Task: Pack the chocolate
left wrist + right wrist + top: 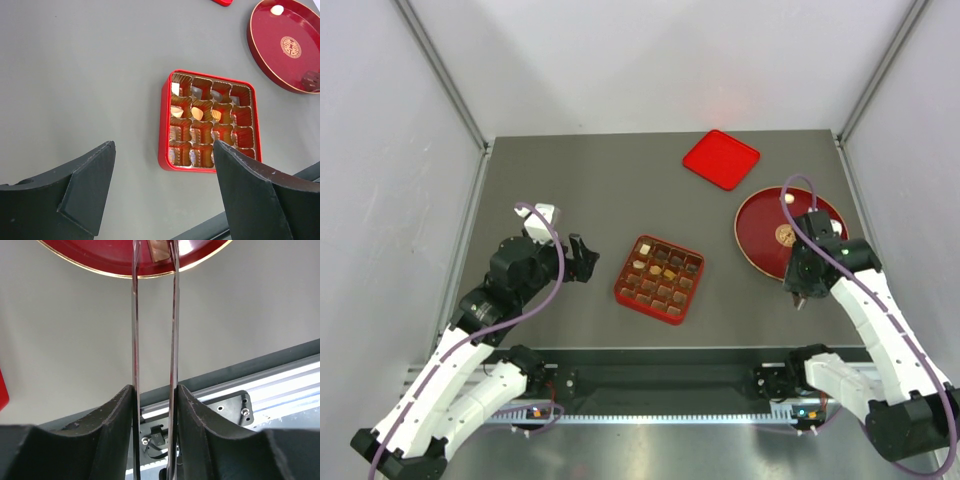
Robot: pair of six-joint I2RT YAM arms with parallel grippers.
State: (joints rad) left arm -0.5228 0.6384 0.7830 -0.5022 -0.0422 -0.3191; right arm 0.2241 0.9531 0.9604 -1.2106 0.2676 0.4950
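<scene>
Top external view showed the left gripper [592, 260] spread wide and empty, left of the red tray [163, 130], where a few chocolate pieces [197, 114] sat in its far-left cells. The right gripper [154, 260] set thin blades either side of a tan piece [160, 251] on the round plate [760, 240]; whether they pinched it was unclear.

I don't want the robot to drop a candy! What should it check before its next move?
1. Tan chocolate piece between the thin blades of the right gripper: ok.
2. Piece firmly pinched: cannot tell.
3. Free cells in the tray: ok, many empty.
4. Lid off the tray: ok, it lies apart.
5. Left gripper clear of the tray: ok, open, beside it.
6. More on the round plate: ok, a cream piece.
</scene>
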